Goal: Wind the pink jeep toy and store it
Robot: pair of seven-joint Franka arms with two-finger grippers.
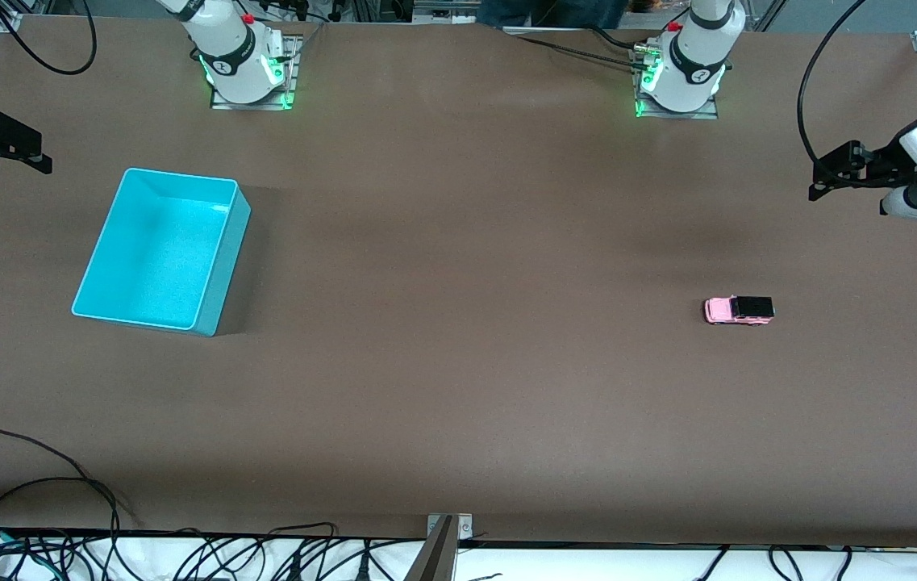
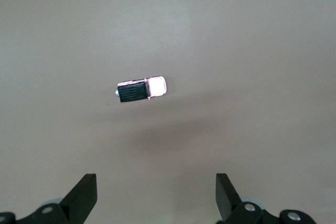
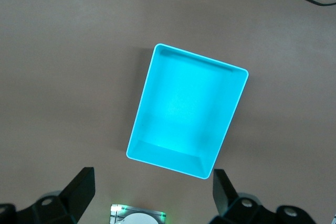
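Observation:
The pink jeep toy (image 1: 738, 310) stands on its wheels on the brown table toward the left arm's end, its black rear roof turned to that end. It also shows in the left wrist view (image 2: 140, 89). My left gripper (image 1: 821, 173) hangs open in the air over the tabletop, apart from the jeep, with nothing between its fingers (image 2: 156, 192). The turquoise bin (image 1: 228, 274) sits empty toward the right arm's end (image 3: 202, 59). My right gripper (image 1: 39, 153) hangs open and empty over the tabletop near the bin (image 3: 153, 190).
Both arm bases (image 1: 248, 73) (image 1: 680, 81) are bolted along the table edge farthest from the front camera. Black cables (image 1: 63, 484) lie at the nearest edge, beside a metal bracket (image 1: 442, 537). Bare brown tabletop lies between the bin and the jeep.

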